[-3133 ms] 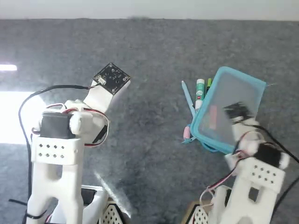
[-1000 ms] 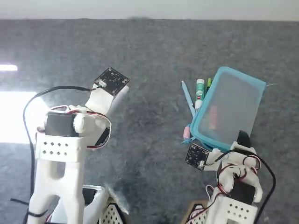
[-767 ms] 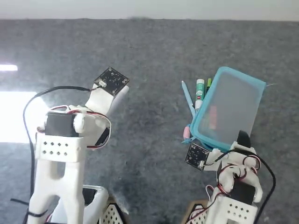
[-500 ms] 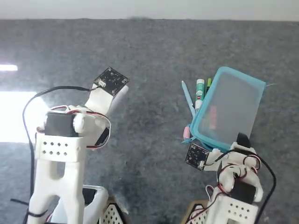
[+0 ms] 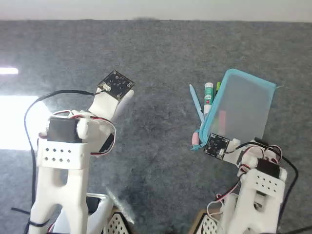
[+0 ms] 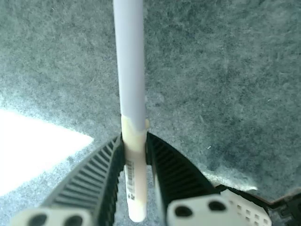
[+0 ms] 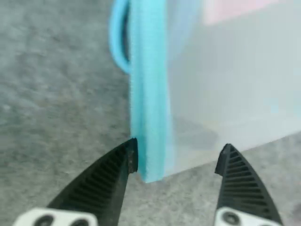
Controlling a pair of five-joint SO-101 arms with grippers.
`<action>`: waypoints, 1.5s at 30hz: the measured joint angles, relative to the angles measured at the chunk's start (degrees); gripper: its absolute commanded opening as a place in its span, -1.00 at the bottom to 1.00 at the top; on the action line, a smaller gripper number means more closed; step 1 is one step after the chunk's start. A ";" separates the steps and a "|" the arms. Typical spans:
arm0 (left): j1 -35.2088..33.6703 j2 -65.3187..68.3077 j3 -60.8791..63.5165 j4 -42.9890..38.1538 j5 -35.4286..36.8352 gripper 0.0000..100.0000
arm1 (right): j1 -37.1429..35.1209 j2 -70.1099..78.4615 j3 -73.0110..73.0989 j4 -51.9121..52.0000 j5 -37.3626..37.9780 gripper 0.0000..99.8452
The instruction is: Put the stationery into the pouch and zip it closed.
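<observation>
- left arm (image 5: 61, 156), right arm (image 5: 261, 187): white printed shells, perforated brackets, black servos
- red and black cables (image 5: 34, 105)
- black square wrist camera boards (image 5: 116, 84)
- left gripper (image 6: 135, 139), right gripper (image 7: 180, 145): black ribbed fingers (image 6: 94, 181)

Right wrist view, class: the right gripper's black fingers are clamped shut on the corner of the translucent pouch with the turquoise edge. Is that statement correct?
Not quite. The right gripper is open, not clamped shut: its black fingers stand apart on either side of the corner of the translucent pouch with the turquoise edge, as the right wrist view shows.
</observation>
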 measured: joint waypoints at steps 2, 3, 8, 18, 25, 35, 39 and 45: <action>0.00 0.00 0.00 0.00 0.00 -0.98 | -1.58 0.00 0.00 -1.05 0.00 -0.47; 0.00 0.00 0.00 0.00 0.00 -0.98 | -1.85 0.00 0.53 -2.29 0.00 -0.47; 0.00 0.00 0.00 0.00 0.00 -0.98 | -2.02 0.00 3.52 -8.09 -1.32 -0.47; 0.00 0.00 0.00 0.00 0.00 -0.98 | -0.26 -0.62 4.75 -10.11 -3.08 -0.94; 0.00 0.00 0.00 0.00 0.00 -0.98 | 0.09 -1.32 4.48 -10.55 -3.69 -0.98; 0.00 0.00 0.00 0.00 0.00 -0.98 | -0.09 -0.26 -5.89 -3.78 -15.12 -0.98; 0.00 0.00 -0.70 0.00 0.00 -0.98 | -0.53 -0.18 -15.30 2.11 -22.51 -0.98; 0.00 0.00 -7.47 0.00 0.97 -0.98 | -6.33 -0.18 -29.98 13.01 -35.16 -0.98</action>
